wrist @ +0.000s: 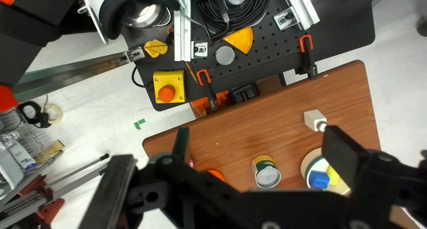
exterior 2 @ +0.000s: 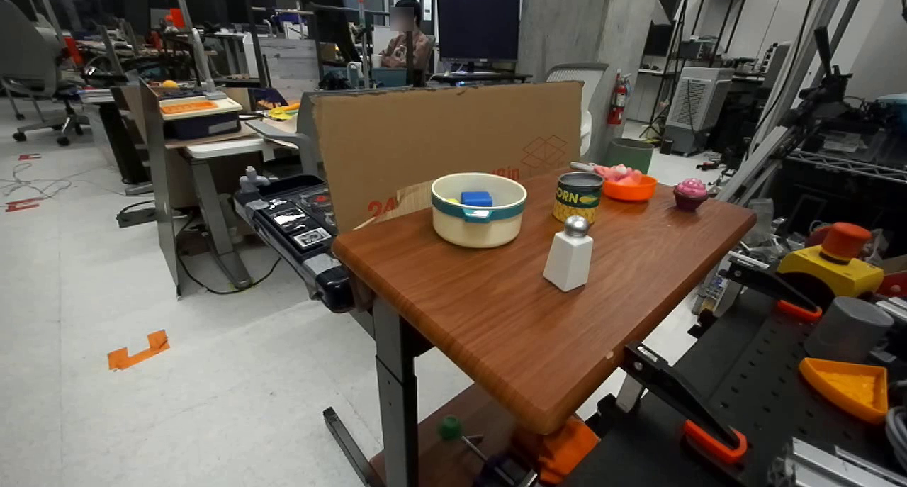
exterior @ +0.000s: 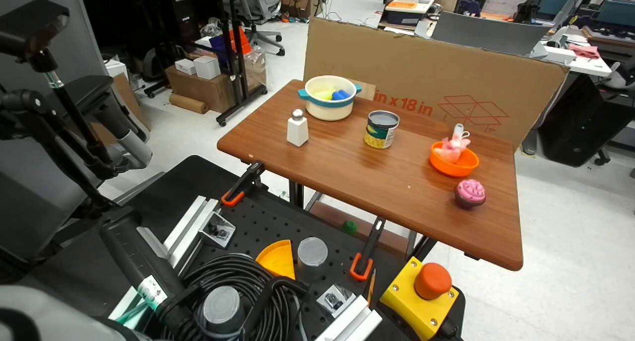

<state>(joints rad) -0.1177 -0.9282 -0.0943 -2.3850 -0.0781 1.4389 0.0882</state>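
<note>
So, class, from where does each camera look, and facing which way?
Exterior view: above the black pegboard, facing the cardboard across the wooden table; a pale rounded part, possibly the robot's, lower left.
Exterior view: by the table's end nearest the pot, looking lengthwise toward the cupcake; no arm identifiable.
Wrist view: overhead, facing down at table and pegboard; the open gripper shows.
Both exterior views share the corn can.
</note>
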